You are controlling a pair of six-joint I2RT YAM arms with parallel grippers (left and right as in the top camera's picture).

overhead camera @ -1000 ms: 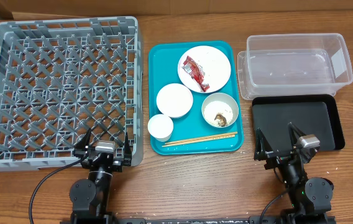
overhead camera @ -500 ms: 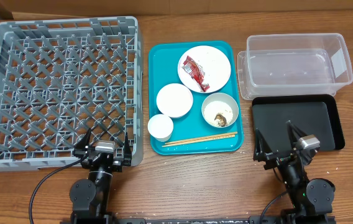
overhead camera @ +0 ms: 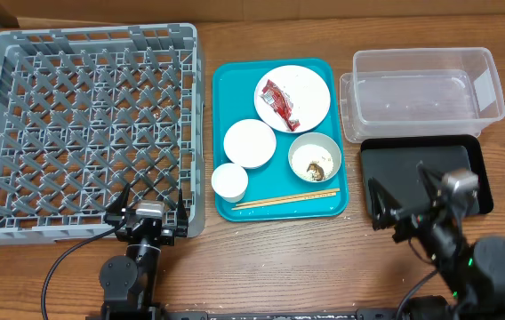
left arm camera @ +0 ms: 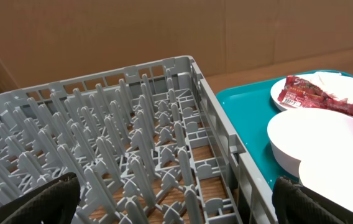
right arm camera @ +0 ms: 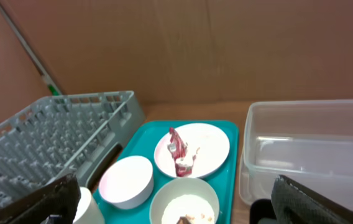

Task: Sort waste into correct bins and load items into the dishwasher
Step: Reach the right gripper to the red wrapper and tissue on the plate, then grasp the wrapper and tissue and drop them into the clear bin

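The grey dishwasher rack fills the left of the table. A teal serving tray holds the plate with the red wrapper on it, an empty white bowl, a bowl with rice grains and a brown lump, a cup and the chopsticks. The clear tub and black tray stand at the right. My left gripper is open over the rack's near right corner. My right gripper is open over the black tray's near left corner. Neither holds anything.
In the left wrist view the rack's pegs stand between my fingers, with the wrapper to the right. The right wrist view looks down on the plate, both bowls and the tub. Bare wood lies along the front edge.
My right arm has lifted and shifted a little to the right, still open. The left arm and all the objects have stayed where they were.
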